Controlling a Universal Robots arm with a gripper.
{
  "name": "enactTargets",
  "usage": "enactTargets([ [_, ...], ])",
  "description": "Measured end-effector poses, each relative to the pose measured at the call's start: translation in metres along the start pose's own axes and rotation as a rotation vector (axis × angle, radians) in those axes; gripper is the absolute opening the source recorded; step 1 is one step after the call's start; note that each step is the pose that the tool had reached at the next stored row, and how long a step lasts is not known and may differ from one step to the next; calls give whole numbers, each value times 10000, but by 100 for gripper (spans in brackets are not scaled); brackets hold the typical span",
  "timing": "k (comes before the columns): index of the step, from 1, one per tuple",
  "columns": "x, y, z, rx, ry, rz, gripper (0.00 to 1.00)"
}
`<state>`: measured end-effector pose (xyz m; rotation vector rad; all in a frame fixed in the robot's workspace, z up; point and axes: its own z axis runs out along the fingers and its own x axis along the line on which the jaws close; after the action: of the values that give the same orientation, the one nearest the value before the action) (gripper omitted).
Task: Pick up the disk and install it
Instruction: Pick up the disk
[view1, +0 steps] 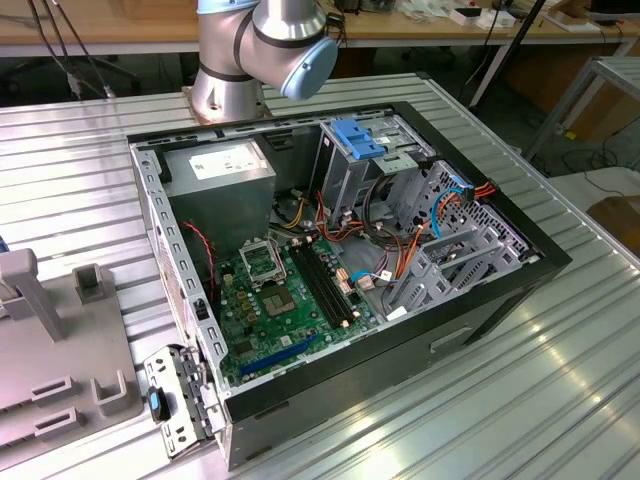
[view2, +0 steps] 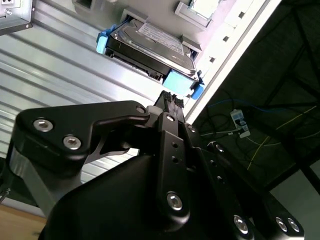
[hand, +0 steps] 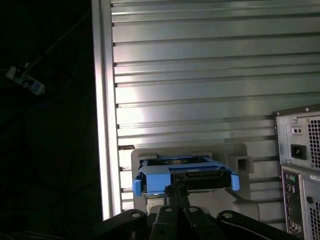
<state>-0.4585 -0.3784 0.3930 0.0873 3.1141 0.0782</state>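
Second wrist view, remote station: one disk (view2: 150, 42), a flat rectangular dark grey metal hard drive in a bright blue plastic carrier frame, sits in one pale grey plastic holder (view2: 192, 44) on the ribbed aluminium bench (view2: 50, 65), close to the bench's edge. The tip of the black metal jaws comes up just beside the blue frame at one end of the disk. The jaws are closed, with nothing between them.

From the first wrist view I see the same disk (hand: 197, 176) end-on in the holder (hand: 136, 161), with two blue frame ears, one at each side. One computer rear panel (hand: 300, 165) stands near the holder on the bench (hand: 200, 65).

On the exterior view I count one open black desktop computer case (view1: 500, 300) lying on the bench (view1: 520, 400). Inside it are one green motherboard (view1: 275, 310), one silver power supply box (view1: 220, 165) and one blue plastic bracket (view1: 357, 137) on top of the grey metal drive cage (view1: 345, 175). One silver and pale blue robot arm (view1: 260, 45) rises behind the case. One grey moulded fixture (view1: 40, 340) with slots lies at the exterior view's left.
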Motion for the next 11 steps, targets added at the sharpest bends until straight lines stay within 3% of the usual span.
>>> enactTargets([
  [7,0,0,1,-33,69,-1387,11],
  [9,-1,0,1,-51,108,-2144,11],
  [11,0,0,1,-60,128,-2529,11],
])
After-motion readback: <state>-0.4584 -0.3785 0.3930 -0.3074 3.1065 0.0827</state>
